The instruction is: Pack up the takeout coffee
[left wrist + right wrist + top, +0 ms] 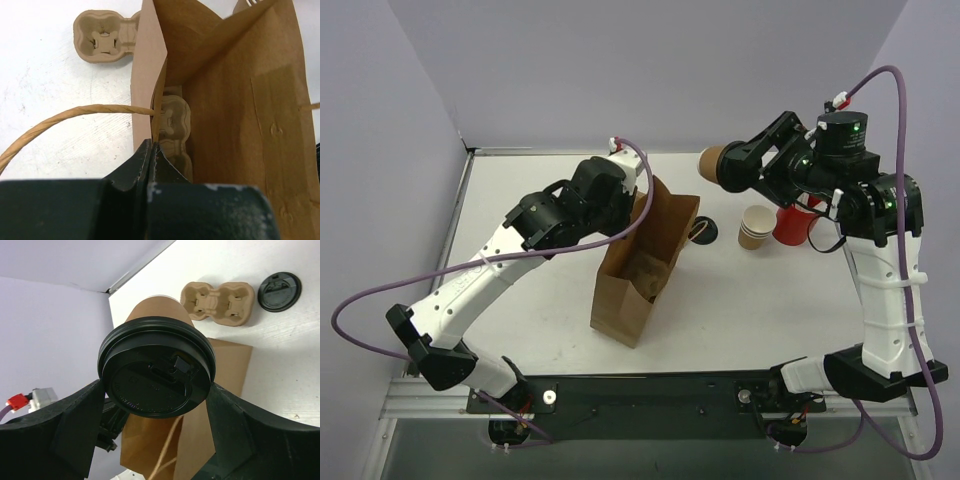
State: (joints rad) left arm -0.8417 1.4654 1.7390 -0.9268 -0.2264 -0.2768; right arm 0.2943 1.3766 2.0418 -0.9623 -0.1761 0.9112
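Observation:
The takeout coffee (712, 163), a brown paper cup with a black lid (157, 372), is held off the table, tilted on its side. My right gripper (732, 166) is shut on it, its fingers (82, 415) pressing both sides just under the lid. It hangs right of and behind the open brown paper bag (640, 275). My left gripper (151, 146) is shut on the bag's left rim (150, 75), next to the twisted paper handle (75, 114). A pulp cup carrier (172, 117) lies inside the bag.
A second pulp carrier (217, 302) lies on the table behind the bag. A loose black lid (705, 230) rests right of the bag. Further right stand a stack of tan cups (754, 228) and a red cup (790, 222).

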